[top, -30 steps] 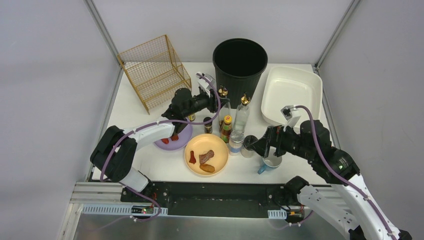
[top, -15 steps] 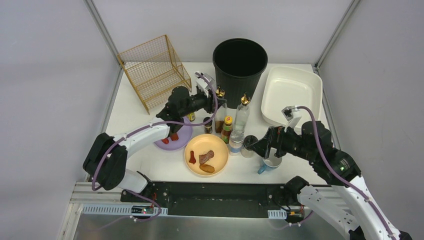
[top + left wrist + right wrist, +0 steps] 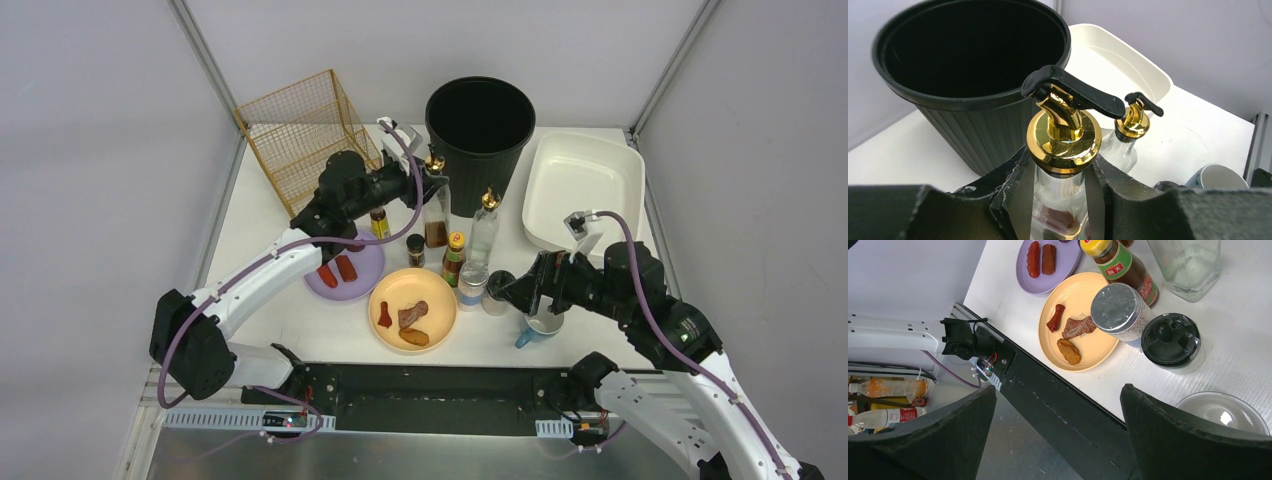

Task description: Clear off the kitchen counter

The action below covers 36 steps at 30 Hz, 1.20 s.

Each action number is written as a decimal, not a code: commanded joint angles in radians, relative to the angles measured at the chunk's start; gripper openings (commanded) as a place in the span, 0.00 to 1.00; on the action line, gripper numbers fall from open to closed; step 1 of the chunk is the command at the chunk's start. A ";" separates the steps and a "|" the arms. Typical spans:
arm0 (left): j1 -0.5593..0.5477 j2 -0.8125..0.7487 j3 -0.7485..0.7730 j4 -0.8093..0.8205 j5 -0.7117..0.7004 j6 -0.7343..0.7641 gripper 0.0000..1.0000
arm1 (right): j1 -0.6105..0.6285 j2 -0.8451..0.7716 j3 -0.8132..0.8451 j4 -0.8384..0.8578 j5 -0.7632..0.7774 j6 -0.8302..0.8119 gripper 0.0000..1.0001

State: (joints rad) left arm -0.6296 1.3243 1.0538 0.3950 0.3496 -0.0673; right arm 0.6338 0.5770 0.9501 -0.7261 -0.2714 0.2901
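The kitchen counter (image 3: 270,225) is a white tabletop carrying bottles, jars and plates. My left gripper (image 3: 422,192) is shut on the neck of a glass bottle (image 3: 1060,200) with a gold pourer and dark liquid, held just in front of the black bin (image 3: 478,125). Both fingers press the glass below the gold collar. A second gold-topped bottle (image 3: 484,228) stands to its right. My right gripper (image 3: 1058,390) is open and empty, hovering over the counter's front edge near a black-lidded jar (image 3: 1173,342) and a silver-lidded jar (image 3: 1120,310).
A wire basket (image 3: 310,140) sits back left and a white tub (image 3: 580,185) back right. A purple plate (image 3: 345,275) with sausages, a yellow plate (image 3: 412,308) with food, a sauce bottle (image 3: 453,258), small jars (image 3: 416,250) and a blue mug (image 3: 540,325) crowd the middle.
My left arm has risen with the gold-topped bottle. The right arm has stayed put.
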 commanded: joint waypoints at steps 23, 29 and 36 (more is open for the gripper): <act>0.167 0.033 0.608 -0.379 -0.326 0.165 0.00 | 0.005 0.060 0.040 0.111 -0.082 0.022 0.99; 0.289 0.119 0.689 -0.375 -0.279 0.112 0.00 | 0.004 0.092 0.029 0.185 -0.107 0.037 0.99; 0.356 0.253 0.842 -0.382 -0.356 0.112 0.00 | 0.014 0.111 -0.037 0.341 -0.136 0.096 0.99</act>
State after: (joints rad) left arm -0.2981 1.5494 1.7615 -0.1032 0.0338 0.0631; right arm 0.6369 0.6834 0.9451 -0.5320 -0.3729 0.3408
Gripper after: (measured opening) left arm 0.355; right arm 0.990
